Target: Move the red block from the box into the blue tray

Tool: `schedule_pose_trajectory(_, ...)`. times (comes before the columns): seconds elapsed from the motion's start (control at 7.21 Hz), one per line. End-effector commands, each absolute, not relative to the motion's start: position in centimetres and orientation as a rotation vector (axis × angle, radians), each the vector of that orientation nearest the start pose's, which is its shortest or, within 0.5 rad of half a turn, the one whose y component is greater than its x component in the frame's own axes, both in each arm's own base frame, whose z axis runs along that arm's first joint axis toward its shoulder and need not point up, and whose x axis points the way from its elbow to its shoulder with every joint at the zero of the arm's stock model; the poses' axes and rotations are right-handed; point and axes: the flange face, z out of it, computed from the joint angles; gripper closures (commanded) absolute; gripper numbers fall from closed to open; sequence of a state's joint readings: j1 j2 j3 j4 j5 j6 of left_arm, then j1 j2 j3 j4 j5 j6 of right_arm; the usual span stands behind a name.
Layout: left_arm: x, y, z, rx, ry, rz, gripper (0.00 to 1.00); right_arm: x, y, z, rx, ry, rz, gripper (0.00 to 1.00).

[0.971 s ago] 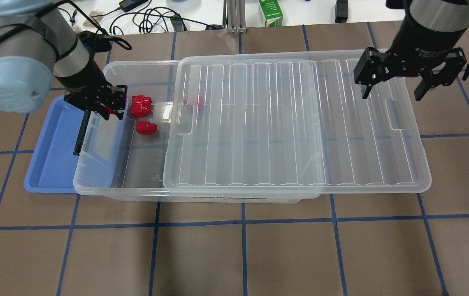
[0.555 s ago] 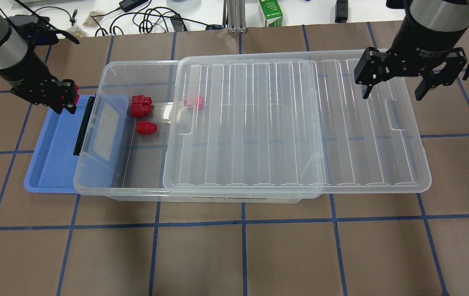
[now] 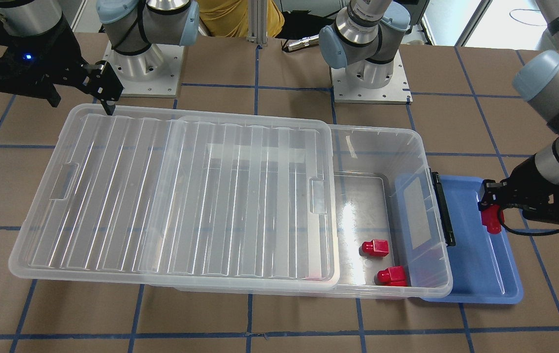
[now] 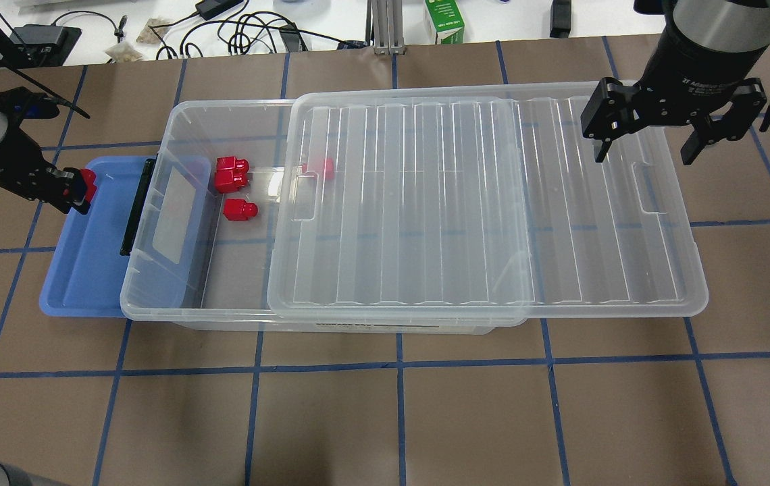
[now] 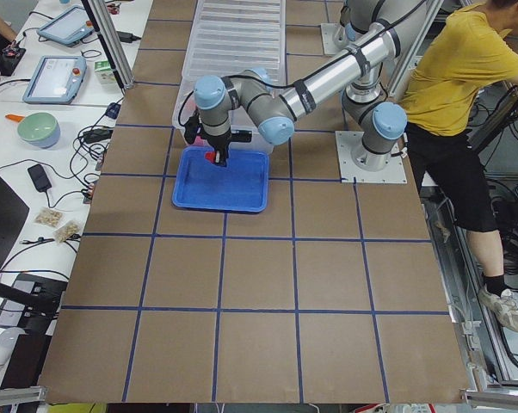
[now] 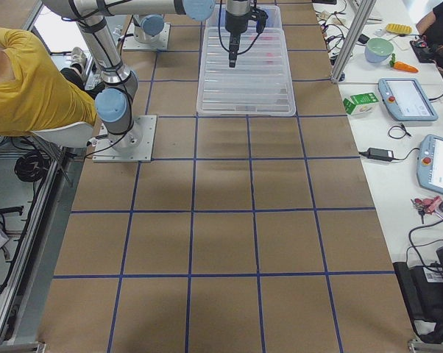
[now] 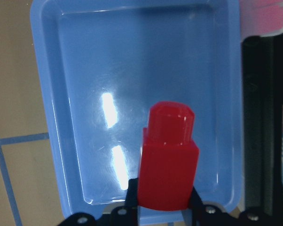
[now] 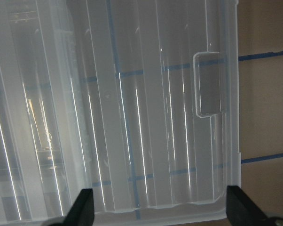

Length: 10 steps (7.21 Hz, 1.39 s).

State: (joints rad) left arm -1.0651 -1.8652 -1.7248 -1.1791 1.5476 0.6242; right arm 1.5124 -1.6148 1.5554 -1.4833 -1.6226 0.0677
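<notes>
Left gripper [image 4: 69, 189] is clamped on the small glossy red block [image 7: 169, 160], pinching its boxy body from both sides. The round stub leads away from the fingers, so the long axis runs straight down toward the floor of the shallow light-blue plastic tray [image 4: 84, 270]. From overhead the red block sits over the tray's far end, close to the outer rim, and how high it hangs above the floor is hard to judge. In the wrist view the block covers nearly all of the fingers, with only their bases showing at the bottom edge. The large clear plastic box [image 4: 236, 115] overlaps the tray's inner side, its black latch [image 4: 136, 206] lying over the blue. More red pieces [image 4: 231, 174] lie in the uncovered end. One further red shape [image 4: 321, 167] is only a blur under the ribbed translucent lid [image 4: 425, 202], which is slid off toward the right. Right gripper [image 4: 643, 156] hangs spread wide and empty above the lid's far right corner. The brown table [image 4: 398, 418] is gridded with blue tape.
</notes>
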Motion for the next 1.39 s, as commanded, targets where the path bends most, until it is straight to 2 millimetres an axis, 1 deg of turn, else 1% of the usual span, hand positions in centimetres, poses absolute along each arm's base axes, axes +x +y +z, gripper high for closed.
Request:
schedule_pose_trajectory(0.0, 17.1, -56.5, 22.8, 0.175, 3.192, 0.070, 1.00, 10.0, -47.7, 50.8, 0.197, 3.189, 0.046, 0.00)
schedule_pose_trajectory(0.28, 17.2, -56.5, 20.7, 0.163, 3.205, 0.103, 1.00, 10.1, -47.7, 50.8, 0.200, 3.187, 0.046, 0.00)
schedule_pose_trajectory(0.42, 17.2, -56.5, 20.2, 0.161, 3.208, 0.112, 1.00, 10.1, -47.7, 50.7, 0.199, 3.187, 0.049, 0.00)
schedule_pose_trajectory(0.55, 17.2, -56.5, 19.9, 0.161, 3.212, 0.123, 0.90, 10.0, -47.7, 50.7, 0.200, 3.189, 0.049, 0.00)
schedule_pose_trajectory(0.69, 17.3, -56.7, 19.7, 0.161, 3.210, 0.125, 0.24, 10.1, -47.7, 50.7, 0.199, 3.187, 0.049, 0.00)
schedule_pose_trajectory(0.83, 17.5, -57.0, 20.4, 0.161, 3.202, 0.110, 0.04, 10.0, -47.6, 50.7, 0.199, 3.189, 0.051, 0.00)
schedule_pose_trajectory(0.97, 17.1, -57.0, 22.5, 0.170, 3.177, 0.069, 0.04, 10.1, -47.5, 50.3, 0.199, 3.187, 0.061, 0.00)
schedule_pose_trajectory(1.11, 16.6, -57.0, 25.7, 0.153, 3.167, 0.046, 0.04, 10.0, -47.5, 50.2, 0.199, 3.189, 0.066, 0.00)
schedule_pose_trajectory(1.25, 15.9, -56.6, 30.2, 0.148, 3.180, 0.053, 0.04, 10.0, -47.5, 50.2, 0.199, 3.189, 0.063, 0.00)
